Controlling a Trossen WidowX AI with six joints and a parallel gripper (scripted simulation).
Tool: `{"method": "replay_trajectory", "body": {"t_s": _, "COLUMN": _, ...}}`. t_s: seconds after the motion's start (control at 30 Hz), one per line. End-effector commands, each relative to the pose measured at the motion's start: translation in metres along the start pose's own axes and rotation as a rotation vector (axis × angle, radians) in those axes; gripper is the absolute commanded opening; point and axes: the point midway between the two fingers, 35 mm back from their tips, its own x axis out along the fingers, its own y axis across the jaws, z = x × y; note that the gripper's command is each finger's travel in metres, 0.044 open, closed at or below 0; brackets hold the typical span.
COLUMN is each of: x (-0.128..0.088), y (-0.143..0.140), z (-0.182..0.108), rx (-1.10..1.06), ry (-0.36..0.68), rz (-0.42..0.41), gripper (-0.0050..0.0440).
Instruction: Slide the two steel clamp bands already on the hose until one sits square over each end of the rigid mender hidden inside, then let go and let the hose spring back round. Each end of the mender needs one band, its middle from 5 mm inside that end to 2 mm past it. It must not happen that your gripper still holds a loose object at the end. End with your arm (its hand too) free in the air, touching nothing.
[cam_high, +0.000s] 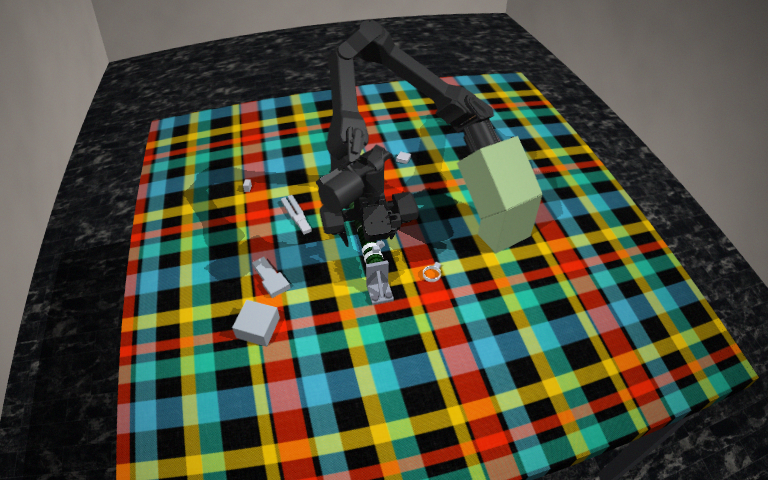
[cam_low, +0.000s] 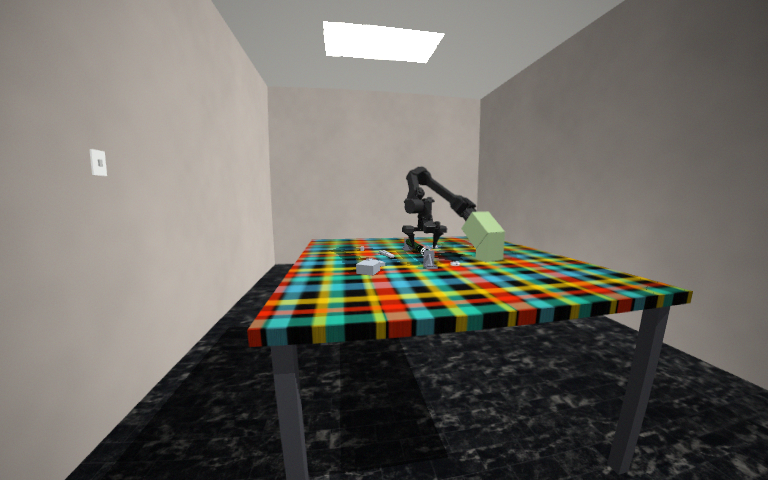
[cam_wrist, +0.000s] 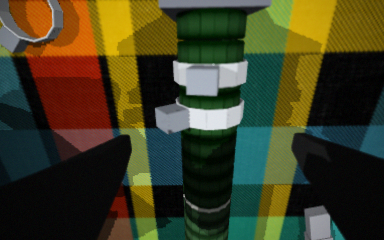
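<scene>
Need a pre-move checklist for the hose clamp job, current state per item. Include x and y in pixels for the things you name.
1. Fingers wide open: ok.
2. Nothing held between them: ok.
3. Both clamp bands (cam_wrist: 232, 74) (cam_wrist: 222, 118) around the green hose (cam_wrist: 208, 150) (cam_high: 374, 259): ok.
4. Bands spread to opposite ends of the mender: cannot tell; they sit close together near the gray bracket (cam_high: 380, 283) (cam_low: 429, 260), and the mender is hidden.
5. Arm clear of the hose: cannot tell; gaps show beside both fingertips, but the top view is blocked.
6. Loose ring (cam_high: 431, 273) (cam_wrist: 57, 17) off the hose: ok, on the tablecloth.
</scene>
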Motion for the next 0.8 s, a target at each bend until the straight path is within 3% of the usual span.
{"method": "replay_trajectory", "body": {"t_s": 0.0, "x": 0.0, "y": 0.001, "z": 0.003, "rx": 0.0, "ry": 0.0, "rz": 0.003, "gripper": 0.044}}
{"method": "replay_trajectory", "body": {"t_s": 0.57, "x": 0.0, "y": 0.0, "z": 0.002, "rx": -0.002, "ry": 0.001, "rz": -0.001, "gripper": 0.044}}
{"method": "replay_trajectory", "body": {"t_s": 0.67, "x": -0.031, "y": -0.009, "z": 0.009, "rx": 0.013, "ry": -0.059, "rz": -0.055, "gripper": 0.0368}}
{"method": "replay_trajectory", "body": {"t_s": 0.73, "x": -0.032, "y": -0.006, "z": 0.01, "rx": 0.145, "ry": -0.059, "rz": -0.045, "gripper": 0.032}}
{"method": "replay_trajectory", "body": {"t_s": 0.77, "x": -0.033, "y": -0.004, "z": 0.011, "rx": 0.211, "ry": -0.059, "rz": -0.041, "gripper": 0.032}}
